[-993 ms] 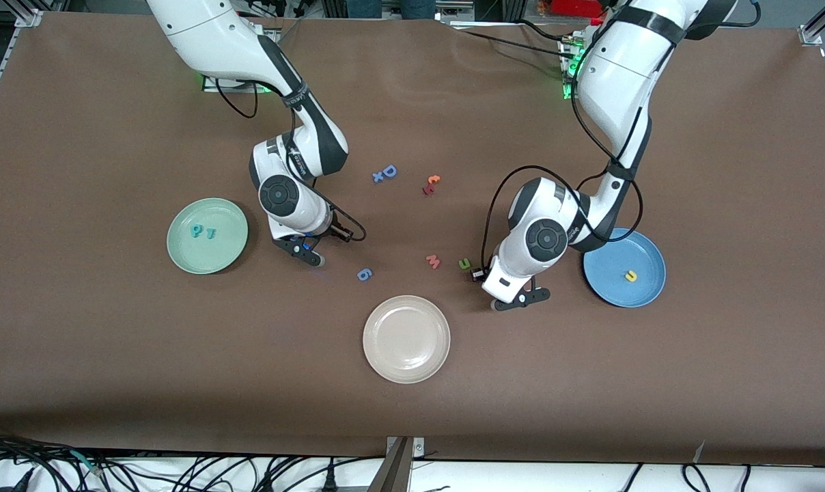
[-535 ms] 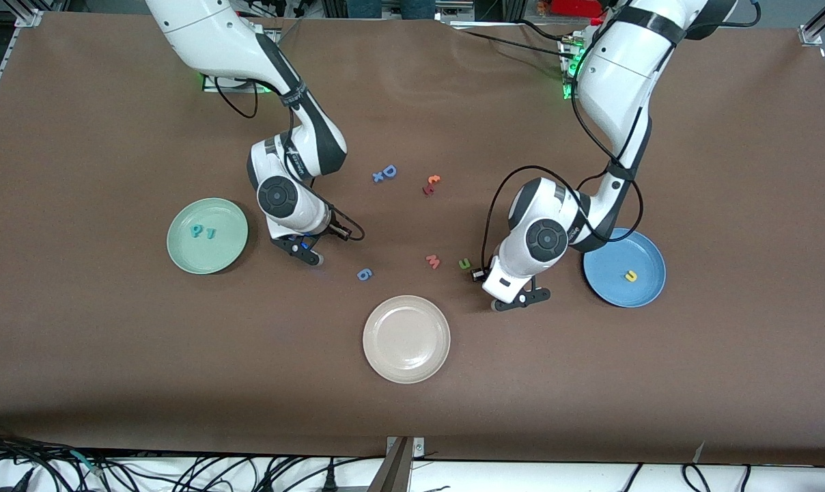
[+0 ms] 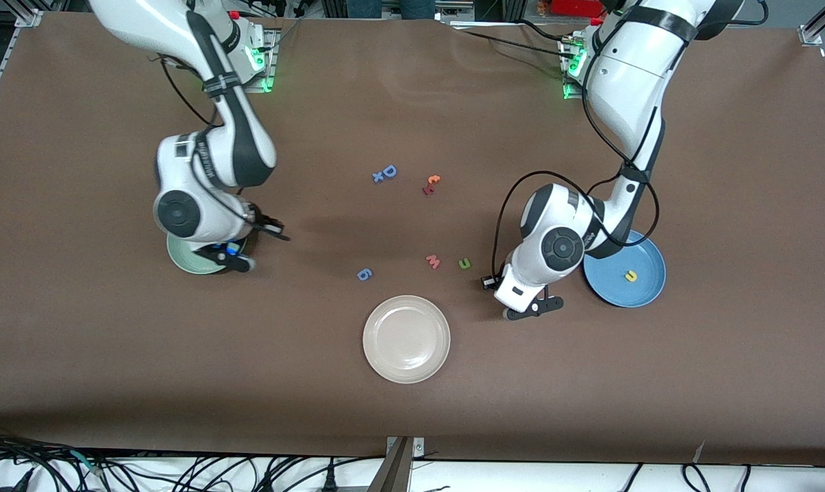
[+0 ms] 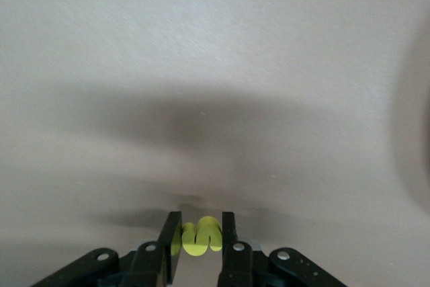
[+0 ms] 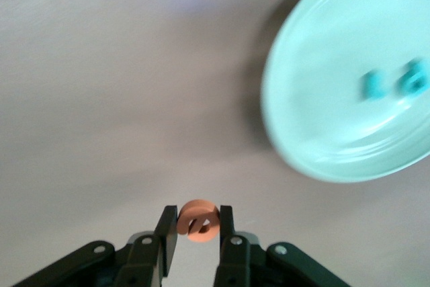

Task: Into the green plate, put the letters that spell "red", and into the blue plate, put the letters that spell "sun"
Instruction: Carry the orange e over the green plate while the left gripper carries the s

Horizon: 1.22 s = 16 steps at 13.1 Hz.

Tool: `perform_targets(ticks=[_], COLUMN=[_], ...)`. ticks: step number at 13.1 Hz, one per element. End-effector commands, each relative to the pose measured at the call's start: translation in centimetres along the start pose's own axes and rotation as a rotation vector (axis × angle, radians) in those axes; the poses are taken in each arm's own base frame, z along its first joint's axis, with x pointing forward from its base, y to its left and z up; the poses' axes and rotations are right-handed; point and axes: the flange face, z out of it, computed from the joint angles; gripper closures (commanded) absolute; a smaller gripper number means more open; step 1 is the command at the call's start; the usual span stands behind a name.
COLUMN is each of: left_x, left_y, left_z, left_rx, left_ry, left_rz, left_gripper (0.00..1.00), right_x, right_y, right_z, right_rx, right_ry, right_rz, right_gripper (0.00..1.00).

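Right gripper, clamped on the orange e, hangs at the green plate; release over it. Left gripper, clamping the yellow s, must reach the blue plate.

Your right gripper is up in the air by the green plate's edge, wrist bent down, fingers pinched on the orange "e". Your left gripper hangs low over the table beside the blue plate, clamped on the yellow "s".
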Motion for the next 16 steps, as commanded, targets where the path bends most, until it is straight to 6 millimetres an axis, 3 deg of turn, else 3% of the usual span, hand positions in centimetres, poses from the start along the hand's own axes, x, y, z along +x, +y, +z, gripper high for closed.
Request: perform_targets(ticks=[1, 5, 7, 10, 11, 12, 13, 16], left_x=[1.1, 2.8, 3.7, 4.6, 4.8, 4.5, 4.0, 1.9], left_y=[-2.1, -5.8, -8.4, -12.7, -14.1, -15.4, -16.6, -18.9], left_z=[-2.4, -5.2, -6.7, -7.5, -7.6, -8.1, -8.8, -9.9], left_rx=[0.013, 0.018, 0.02, 0.02, 0.021, 0.033, 0.059, 0.087], left_ry=[-0.032, -0.07, -0.102, -0.171, -0.182, -0.19, -0.188, -0.205], left_rz=[0.056, 0.135, 0.172, 0.241, 0.256, 0.265, 0.286, 0.314], left_gripper=[0.78, 0.78, 0.78, 0.78, 0.78, 0.78, 0.78, 0.78], right_x=[1.7, 3.8, 3.9, 4.3, 4.3, 4.3, 4.1, 3.3], right_y=[4.4, 8.9, 9.3, 9.3, 9.2, 9.2, 9.0, 8.9], right_z=[0.8, 5.4, 7.2, 8.2, 8.2, 8.0, 7.2, 1.1], right_rx=[-0.007, -0.024, -0.037, -0.042, -0.038, -0.036, -0.03, 0.014], right_ry=[-0.023, -0.026, -0.024, -0.019, -0.02, -0.018, -0.018, -0.026], right_rz=[-0.082, -0.109, -0.1, -0.111, -0.108, -0.109, -0.115, -0.124], right_gripper=[0.85, 0.84, 0.84, 0.8, 0.58, 0.1, 0.0, 0.0])
